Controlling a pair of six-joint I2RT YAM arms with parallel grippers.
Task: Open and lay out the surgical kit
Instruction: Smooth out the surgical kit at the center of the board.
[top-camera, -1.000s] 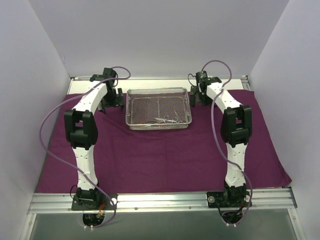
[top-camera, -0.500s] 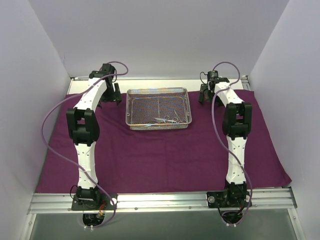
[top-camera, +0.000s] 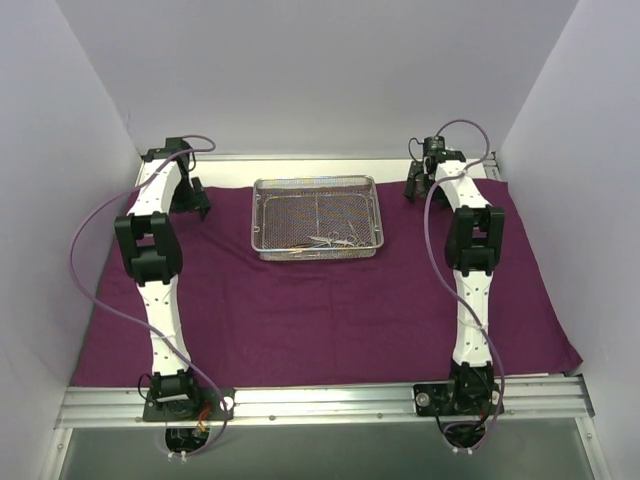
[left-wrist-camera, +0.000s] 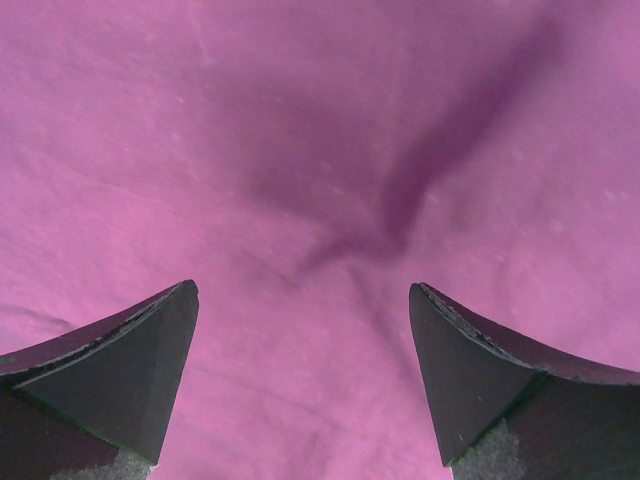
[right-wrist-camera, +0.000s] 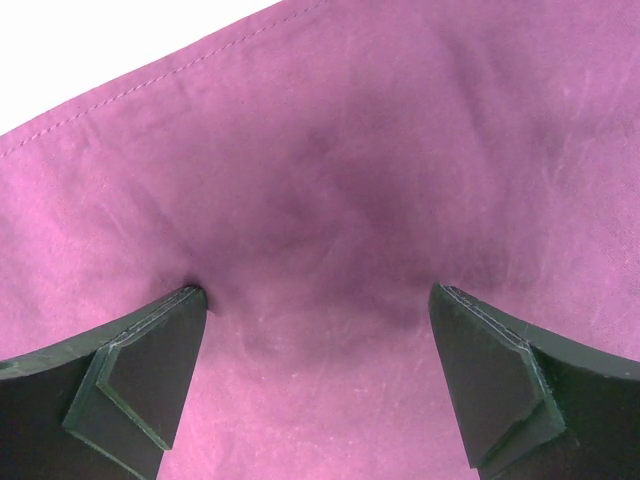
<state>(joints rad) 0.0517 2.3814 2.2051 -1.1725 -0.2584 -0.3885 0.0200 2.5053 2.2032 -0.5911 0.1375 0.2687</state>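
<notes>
Purple cloth lying flat yet?
— Creased under my left gripper; right gripper sits by its hem. Both spread, empty, tray between them. I'd sweep outward, keeping low.

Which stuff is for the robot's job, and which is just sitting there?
For the job:
large dark purple cloth wrap, spread out flat
rectangular silver wire-mesh tray, on the cloth
thin silver scissor-like metal instruments, inside the tray

Just there:
silver metal rail along the near edge
plain white walls
</notes>
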